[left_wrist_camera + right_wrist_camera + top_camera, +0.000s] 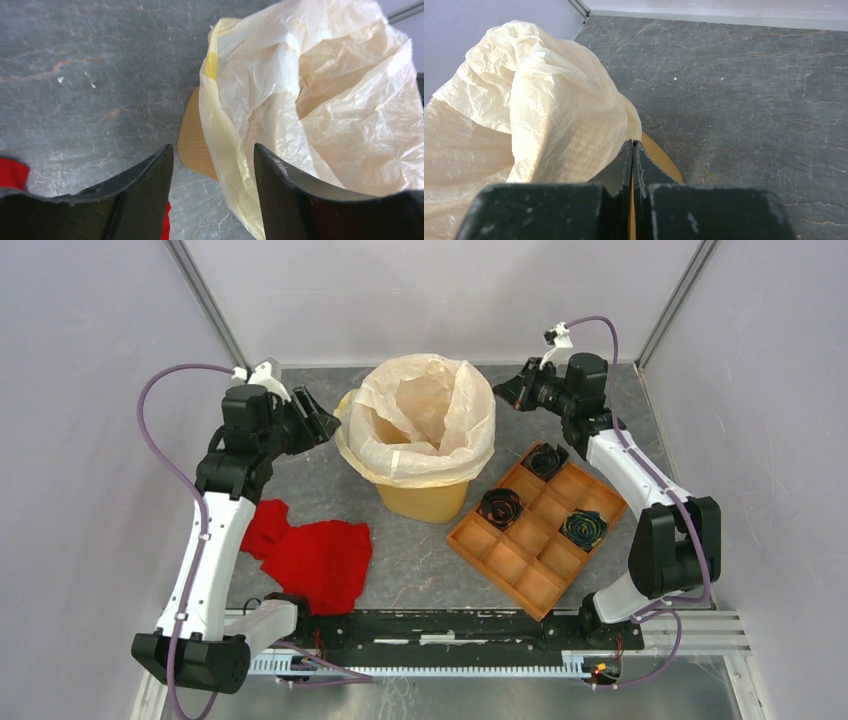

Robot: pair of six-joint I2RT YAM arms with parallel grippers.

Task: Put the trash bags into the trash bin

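The orange-yellow trash bin (425,500) stands upright mid-table. The cream-white trash bag (420,420) lines it, its wrinkled film folded out over the rim. My left gripper (328,425) hovers open just off the bin's left rim. In the left wrist view its jaws (212,150) straddle the hanging bag edge (235,165) and the bin's ribbed wall (192,145) without touching them. My right gripper (503,392) is at the bin's right rim. Its fingers are pressed together (632,144) where the bag (559,115) tapers to a point. A strip of bin wall (661,160) shows beside them.
A red cloth (315,555) lies on the table front left, below my left arm, and its edge shows in the left wrist view (10,172). An orange-brown compartment tray (512,565) with three dark rolled items sits right of the bin. Walls enclose the table.
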